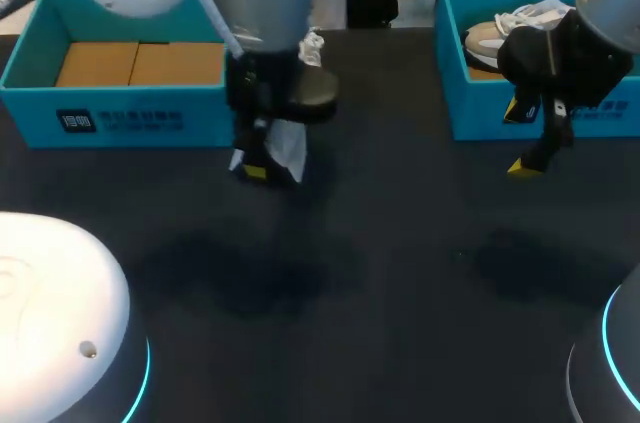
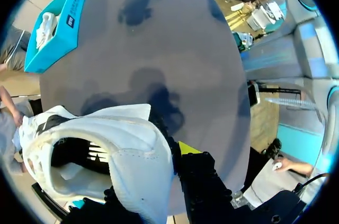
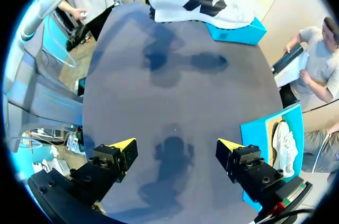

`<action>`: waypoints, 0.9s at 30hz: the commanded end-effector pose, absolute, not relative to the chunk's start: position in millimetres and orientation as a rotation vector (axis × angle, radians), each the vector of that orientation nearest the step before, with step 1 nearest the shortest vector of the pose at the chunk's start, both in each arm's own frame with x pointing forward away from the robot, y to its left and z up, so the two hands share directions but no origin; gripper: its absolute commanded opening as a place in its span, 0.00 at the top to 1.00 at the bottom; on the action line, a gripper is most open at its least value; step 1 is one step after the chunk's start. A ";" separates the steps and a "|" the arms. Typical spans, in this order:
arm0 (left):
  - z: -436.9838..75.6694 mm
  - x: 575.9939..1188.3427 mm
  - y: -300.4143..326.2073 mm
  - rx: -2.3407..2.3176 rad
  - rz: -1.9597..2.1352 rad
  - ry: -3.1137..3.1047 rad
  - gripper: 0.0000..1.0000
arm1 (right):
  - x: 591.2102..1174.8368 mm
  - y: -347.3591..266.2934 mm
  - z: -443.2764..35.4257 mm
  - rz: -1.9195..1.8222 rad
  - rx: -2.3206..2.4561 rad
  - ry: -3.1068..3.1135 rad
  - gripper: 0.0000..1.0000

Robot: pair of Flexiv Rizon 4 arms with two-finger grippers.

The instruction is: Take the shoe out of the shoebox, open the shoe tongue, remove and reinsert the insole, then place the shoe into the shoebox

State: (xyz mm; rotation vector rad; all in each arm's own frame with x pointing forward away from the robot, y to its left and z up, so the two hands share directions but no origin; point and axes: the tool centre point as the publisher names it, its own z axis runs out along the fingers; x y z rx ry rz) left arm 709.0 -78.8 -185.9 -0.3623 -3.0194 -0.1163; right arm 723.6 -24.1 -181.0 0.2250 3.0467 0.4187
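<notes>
Table [image 1: 380, 273]: left shoebox [image 1: 120, 118] at 10 o'clock, right shoebox [image 1: 480, 111] at 2 with a beige shoe [image 1: 488, 40] inside. White shoe [image 1: 290, 148] is off the table near 11, left gripper [image 1: 260, 166] clamped on it. Right gripper [image 3: 176, 147] is spread wide, hovering by the 2 o'clock box.

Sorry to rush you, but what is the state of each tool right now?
Left tool: shut on the white shoe.
Right tool: open, holding nothing.

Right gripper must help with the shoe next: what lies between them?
Only bare table between right gripper and shoe, seen in head view and right wrist view.
</notes>
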 end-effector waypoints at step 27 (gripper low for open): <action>-176.9 796.1 112.4 -0.376 0.042 -3.004 1.00 | 724.8 -23.2 -181.9 0.415 0.227 3.049 0.00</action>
